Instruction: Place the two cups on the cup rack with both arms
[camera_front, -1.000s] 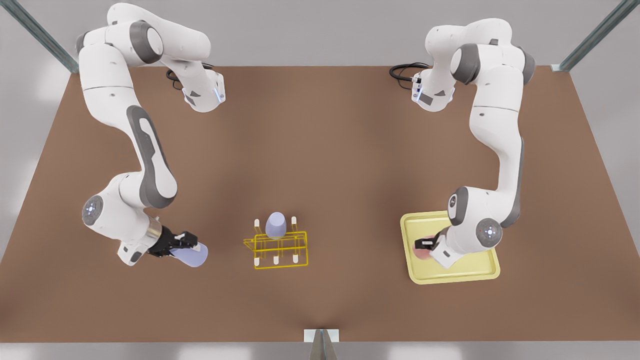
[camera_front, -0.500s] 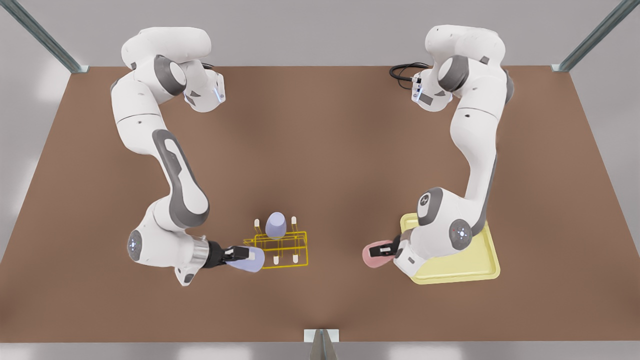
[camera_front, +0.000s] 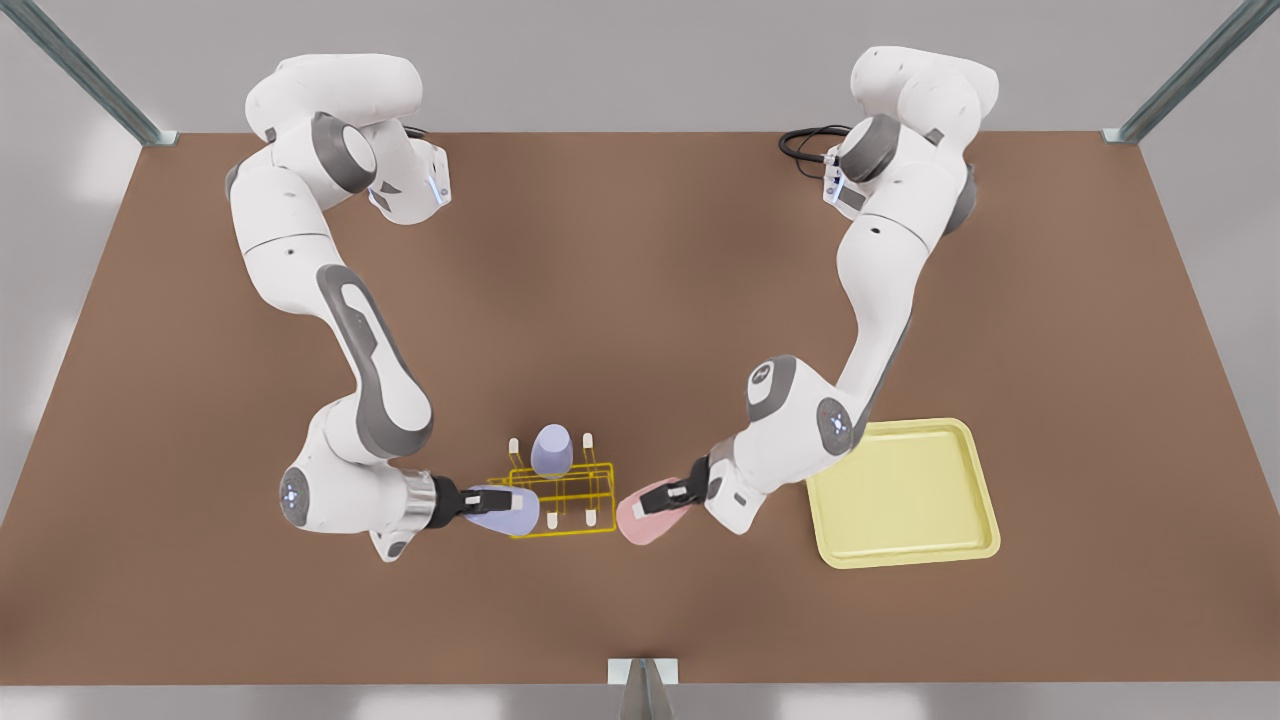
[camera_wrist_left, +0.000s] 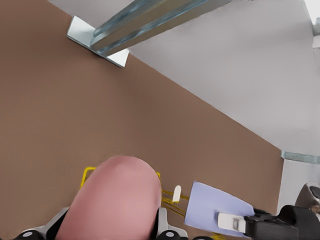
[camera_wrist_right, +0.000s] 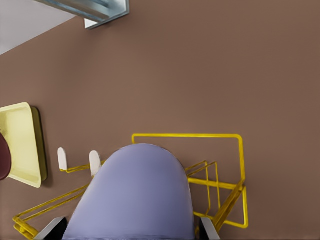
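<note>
On the front view's left, the right claw (camera_front: 478, 503) is clamped on a lavender cup (camera_front: 505, 510), holding it on its side with its wide end overlapping the end of the cup rack (camera_front: 560, 495). In the right wrist view that cup (camera_wrist_right: 132, 195) sits between the fingers above the yellow wires of the rack (camera_wrist_right: 220, 185). The rack stands near the bench's (camera_front: 640, 300) front edge, about midway along it, and a second lavender cup (camera_front: 551, 450) sits upside down on a peg in its far row (white peg tips show on both sides of it). Just off the rack's other end, the left claw (camera_front: 680, 492) grips the pink cup (camera_front: 645, 515), tilted on its side. A pale-yellow tray (camera_front: 905, 495) lies toward the front right corner.
</note>
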